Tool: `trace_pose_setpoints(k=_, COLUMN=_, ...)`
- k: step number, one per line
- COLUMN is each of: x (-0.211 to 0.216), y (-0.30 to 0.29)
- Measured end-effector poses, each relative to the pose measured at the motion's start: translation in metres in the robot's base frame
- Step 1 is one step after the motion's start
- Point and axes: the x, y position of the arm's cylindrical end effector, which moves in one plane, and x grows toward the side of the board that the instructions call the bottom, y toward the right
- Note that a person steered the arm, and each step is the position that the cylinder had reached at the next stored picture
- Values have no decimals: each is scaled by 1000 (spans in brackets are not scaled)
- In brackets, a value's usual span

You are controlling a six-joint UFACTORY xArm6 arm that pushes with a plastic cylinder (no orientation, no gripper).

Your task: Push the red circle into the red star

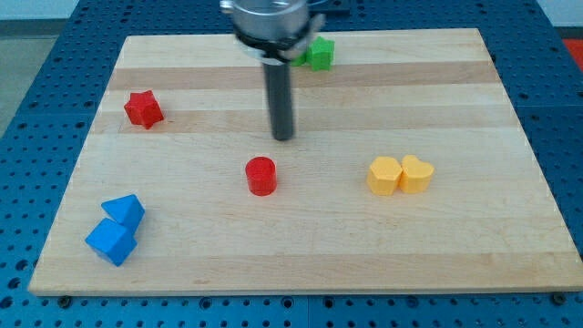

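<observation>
The red circle (260,175) is a short red cylinder near the board's middle. The red star (143,109) lies at the view's upper left, well apart from the circle. My tip (283,137) rests on the board just above and slightly right of the red circle, with a small gap between them. The rod rises from the tip to the arm's mount at the view's top.
Two blue blocks (116,229) sit touching at the lower left. A yellow hexagon (384,176) and a yellow heart (416,173) touch at the right of middle. A green block (319,54) lies at the top, partly hidden by the arm. The wooden board (455,255) lies on a blue pegboard.
</observation>
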Motion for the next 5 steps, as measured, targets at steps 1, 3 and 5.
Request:
trace_pose_setpoints(k=1, x=100, y=9)
trace_pose_setpoints(k=3, x=136, y=-27)
trace_pose_setpoints(k=5, x=41, y=-85)
